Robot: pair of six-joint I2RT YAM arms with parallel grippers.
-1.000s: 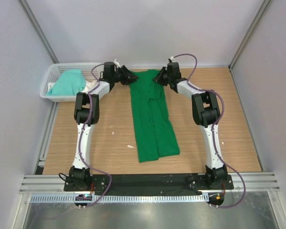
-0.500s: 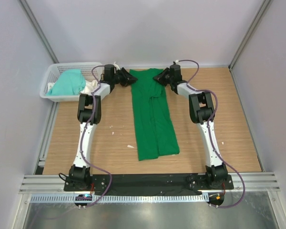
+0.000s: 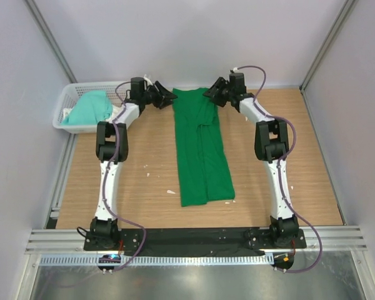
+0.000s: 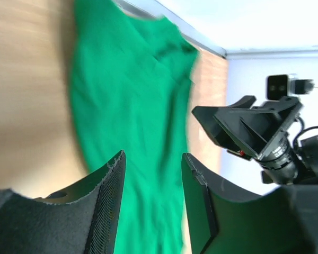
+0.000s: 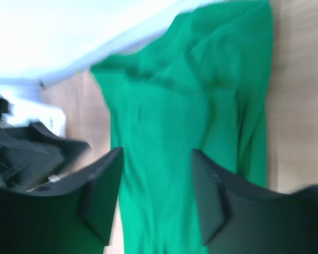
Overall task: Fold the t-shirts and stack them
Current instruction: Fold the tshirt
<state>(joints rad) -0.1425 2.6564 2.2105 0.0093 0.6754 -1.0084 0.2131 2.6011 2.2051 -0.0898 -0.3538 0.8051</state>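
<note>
**Fig.** Top, L-wrist and R-wrist views, read left to right; positions given rel. to the green t-shirt (image 3: 201, 150).

**Surface & room.** A light wooden table (image 3: 287, 175) is enclosed on three sides by pale grey walls (image 3: 175, 44), w/ metal frame posts (image 3: 47, 31) at the far corners. Well left of the green t-shirt, at the far left corner, a white lattice basket (image 3: 65, 100) is seen. A mint-teal t-shirt (image 3: 90, 107) is bunched inside it, w/ some white cloth (image 3: 119, 114) alongside. The left gripper (image 3: 167, 97) is held just beside the green t-shirt's far left corner. Its fingers (image 4: 108, 196) are spread to a moderate gap and nothing is gripped betw. them. The green t-shirt is laid flat as a long narrow strip down the table's middle, sides folded inward, one end at the far wall, the other toward the arm bases. The right gripper (image 3: 211, 95) is held at the shirt's far right corner, approx. mirroring the left. Its fingers (image 5: 103, 190) are likewise parted, w/ only the fabric below visible betw. them. Neither gripper is in contact w/ the fabric; both wrist views are blurred.

**Edges & free space.** Small white scraps (image 3: 170, 192) lie on the wood just left of the green t-shirt's near end. Bare wood is shown on both sides of the shirt, the wider stretch on the left. A band of wood separates its near edge from the black base plate (image 3: 194, 239).
</note>
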